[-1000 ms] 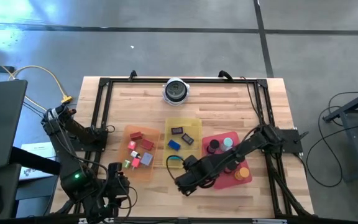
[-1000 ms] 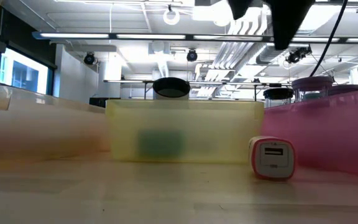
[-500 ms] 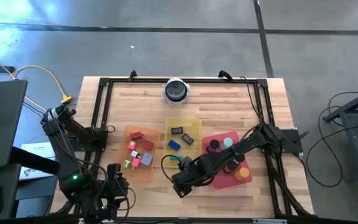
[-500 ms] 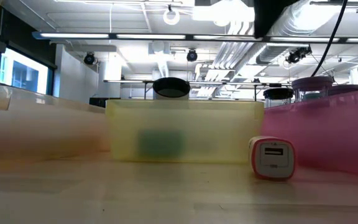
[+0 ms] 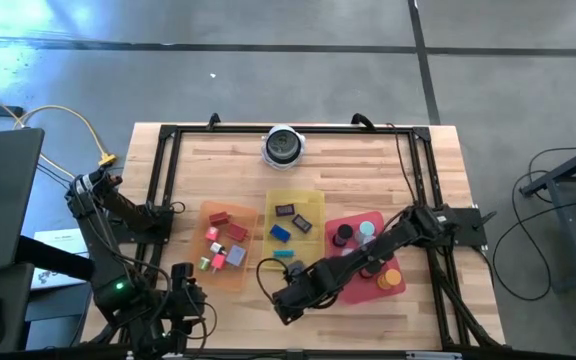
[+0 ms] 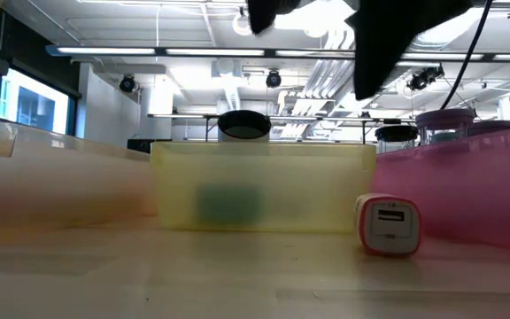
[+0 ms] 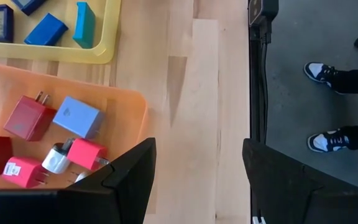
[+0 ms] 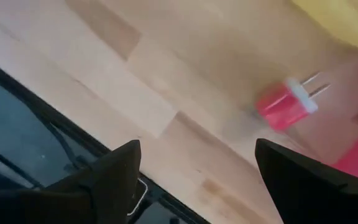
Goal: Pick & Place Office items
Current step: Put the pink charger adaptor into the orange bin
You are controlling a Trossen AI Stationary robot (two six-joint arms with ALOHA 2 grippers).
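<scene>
A pink-red charger with a white face (image 6: 388, 225) lies on its side on the bare wood between the yellow tray (image 5: 311, 197) and the red tray (image 5: 340, 222). In the right wrist view the charger (image 8: 286, 104) shows its two prongs. My right gripper (image 8: 197, 180) hangs open above the table near its front edge (image 5: 282, 303), with the charger beyond its fingers and nothing between them. My left gripper (image 7: 197, 180) waits open at the front left (image 5: 183, 287), over the wood beside the orange tray (image 7: 126, 102).
The orange tray holds red, pink and grey-blue chargers (image 7: 78, 116). Blue, black and teal blocks (image 5: 280, 232) lie in the yellow tray, round lidded jars in the red one. A round silver-and-black object (image 5: 283, 147) stands at the far edge. A person's shoes (image 7: 325, 71) show beyond the table.
My right gripper has moved toward the table's near left and sunk a little, tipping its wrist as it went, and it stays open. The charger and the trays have not moved.
</scene>
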